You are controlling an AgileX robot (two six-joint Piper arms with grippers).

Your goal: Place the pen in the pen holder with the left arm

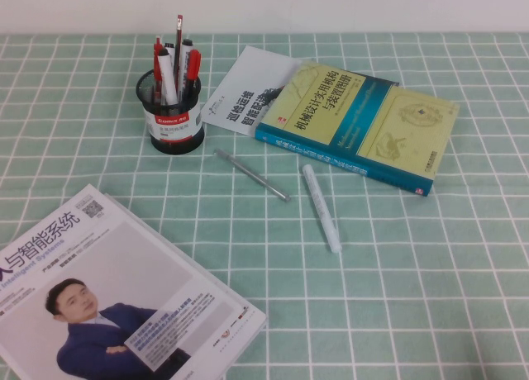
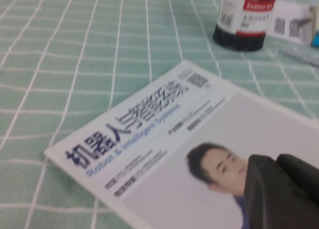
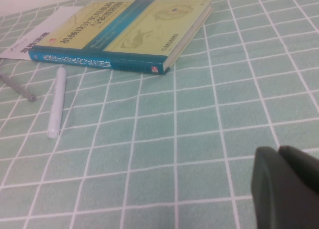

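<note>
The slim grey pen (image 1: 252,175) lies flat on the green checked cloth, between the pen holder and the white marker (image 1: 321,207). The black mesh pen holder (image 1: 171,116) stands upright at the back left with red and white pens in it. Neither arm shows in the high view. My left gripper (image 2: 276,162) is shut and empty, low over the magazine (image 2: 164,139), with the pen holder (image 2: 244,20) and a blurred part of the pen (image 2: 299,56) far ahead. My right gripper (image 3: 278,152) is shut and empty over bare cloth, far from the pen (image 3: 17,87).
A yellow and blue book (image 1: 364,124) lies at the back right on a white booklet (image 1: 244,87). The magazine (image 1: 107,297) covers the front left corner. The white marker (image 3: 57,102) lies next to the pen, in front of the book (image 3: 134,32).
</note>
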